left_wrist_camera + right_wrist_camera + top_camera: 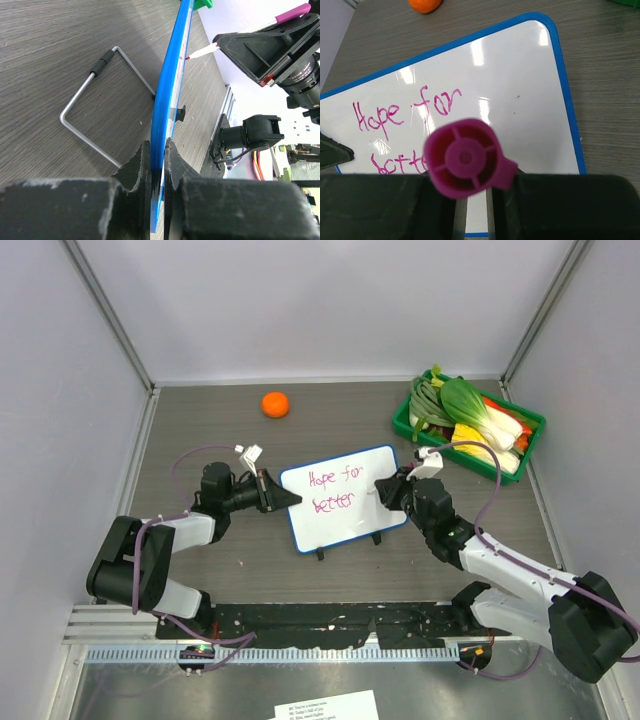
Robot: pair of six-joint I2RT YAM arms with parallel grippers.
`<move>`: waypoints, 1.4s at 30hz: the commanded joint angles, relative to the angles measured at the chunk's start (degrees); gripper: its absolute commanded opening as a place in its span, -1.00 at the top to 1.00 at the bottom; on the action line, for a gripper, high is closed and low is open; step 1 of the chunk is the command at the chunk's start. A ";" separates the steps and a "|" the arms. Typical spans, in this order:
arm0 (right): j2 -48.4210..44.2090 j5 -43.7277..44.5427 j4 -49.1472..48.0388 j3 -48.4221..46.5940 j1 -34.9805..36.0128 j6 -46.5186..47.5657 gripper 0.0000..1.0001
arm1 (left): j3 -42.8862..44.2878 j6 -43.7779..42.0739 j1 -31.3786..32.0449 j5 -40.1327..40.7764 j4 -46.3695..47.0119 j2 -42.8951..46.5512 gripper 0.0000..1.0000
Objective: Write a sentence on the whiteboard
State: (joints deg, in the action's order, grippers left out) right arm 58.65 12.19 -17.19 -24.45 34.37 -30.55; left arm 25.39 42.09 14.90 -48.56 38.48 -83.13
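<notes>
The whiteboard (345,525) stands tilted at mid-table on small black feet, its blue frame edge-on in the left wrist view (172,95). The sentence (333,490) in pink reads "Hope for" above "better"; the right wrist view shows "Hope for" (405,110) and part of the second line. My left gripper (283,497) is shut on the board's left edge (159,150). My right gripper (393,490) is shut on a pink-capped white marker (430,456), whose cap end shows at the middle of the right wrist view (465,157). The marker tip (192,56) sits at the board face.
An orange (275,404) lies behind the board. A green tray (402,426) of vegetables stands at the back right. The board's wire stand (90,95) rests on the table behind it. Grey walls enclose the table.
</notes>
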 commanded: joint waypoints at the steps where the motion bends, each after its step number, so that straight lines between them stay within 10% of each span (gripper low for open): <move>1: 0.06 2.40 -4.51 -0.78 -0.18 -1.53 0.99 | -1.30 -7.46 0.40 8.92 -9.56 -1.77 1.00; 42: -0.20 0.11 0.93 0.45 -0.09 0.05 0.99 | -1.22 -7.55 0.57 8.92 -9.65 -1.86 1.00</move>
State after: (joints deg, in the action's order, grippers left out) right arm 59.48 9.41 -17.39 -23.86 34.37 -31.59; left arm 25.39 42.11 14.94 -48.47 38.33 -83.13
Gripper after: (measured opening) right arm 0.206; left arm 0.090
